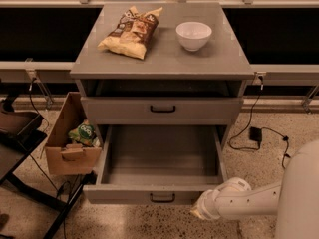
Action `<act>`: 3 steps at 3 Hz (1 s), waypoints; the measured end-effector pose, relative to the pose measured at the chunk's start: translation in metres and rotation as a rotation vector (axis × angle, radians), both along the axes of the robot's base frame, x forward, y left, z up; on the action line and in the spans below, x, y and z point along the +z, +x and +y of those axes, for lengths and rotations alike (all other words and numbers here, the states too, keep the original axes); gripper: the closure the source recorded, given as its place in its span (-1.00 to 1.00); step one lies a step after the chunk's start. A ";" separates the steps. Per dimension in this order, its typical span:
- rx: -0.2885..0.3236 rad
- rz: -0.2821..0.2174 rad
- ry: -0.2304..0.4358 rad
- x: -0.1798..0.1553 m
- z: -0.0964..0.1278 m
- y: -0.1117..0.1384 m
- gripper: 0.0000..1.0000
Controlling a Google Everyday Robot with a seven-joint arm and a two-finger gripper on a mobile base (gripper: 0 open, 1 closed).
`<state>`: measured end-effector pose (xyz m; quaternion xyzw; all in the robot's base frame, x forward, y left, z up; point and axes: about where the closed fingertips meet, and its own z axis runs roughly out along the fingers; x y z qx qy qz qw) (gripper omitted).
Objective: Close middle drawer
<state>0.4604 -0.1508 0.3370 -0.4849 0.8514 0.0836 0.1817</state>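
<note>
The middle drawer [160, 159] is a wide shallow grey box, pulled far out of the cabinet and empty. Its low front [124, 195] carries a small black bar handle [162, 198]. The taller-fronted drawer [162, 110] above it is closed. The lowest drawer is hidden under the open one. My gripper [201, 211] is at the end of the white arm [249, 201], low at the right, against the right end of the middle drawer's front.
On the cabinet top [164, 59] lie a chip bag [130, 32] and a white bowl [193, 35]. A cardboard box [70, 138] with a green packet stands left of the drawer. A black stand [20, 148] is at far left. A cable and adapter [256, 133] lie on the floor at right.
</note>
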 end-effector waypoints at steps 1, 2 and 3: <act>0.006 -0.028 -0.007 0.008 0.001 0.014 1.00; -0.002 -0.084 0.005 0.022 0.010 0.048 1.00; -0.002 -0.084 0.005 0.022 0.010 0.048 1.00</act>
